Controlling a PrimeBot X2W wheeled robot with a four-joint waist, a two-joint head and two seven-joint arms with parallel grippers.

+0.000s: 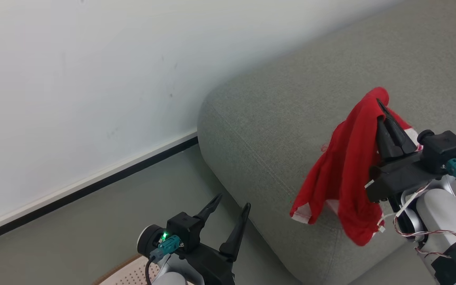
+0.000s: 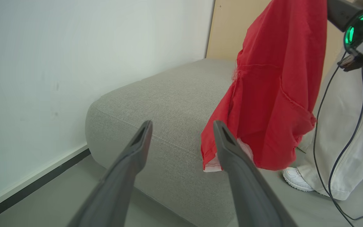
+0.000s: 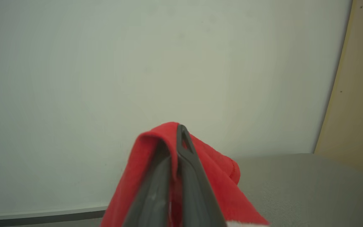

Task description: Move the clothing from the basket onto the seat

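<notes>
A red garment with white trim, the clothing (image 1: 344, 170), hangs from my right gripper (image 1: 382, 107), which is shut on its top fold above the grey seat (image 1: 275, 118). The cloth's lower hem dangles over the seat's front edge. In the right wrist view the closed fingers (image 3: 184, 157) pinch the red clothing (image 3: 146, 164). My left gripper (image 1: 232, 204) stands open and empty, low beside the seat's corner. In the left wrist view its spread fingers (image 2: 137, 142) frame the seat (image 2: 165, 94) and the hanging clothing (image 2: 273, 94). A corner of the cream basket (image 1: 129, 273) shows at the bottom edge of the head view.
A white wall (image 1: 93, 79) with a dark baseboard (image 1: 85, 190) runs behind the seat. Grey floor (image 1: 93, 233) lies between wall and seat. A person's pale trouser leg (image 2: 348, 126) and white shoe (image 2: 295, 179) stand right of the seat, with a black cable (image 2: 336, 176) hanging.
</notes>
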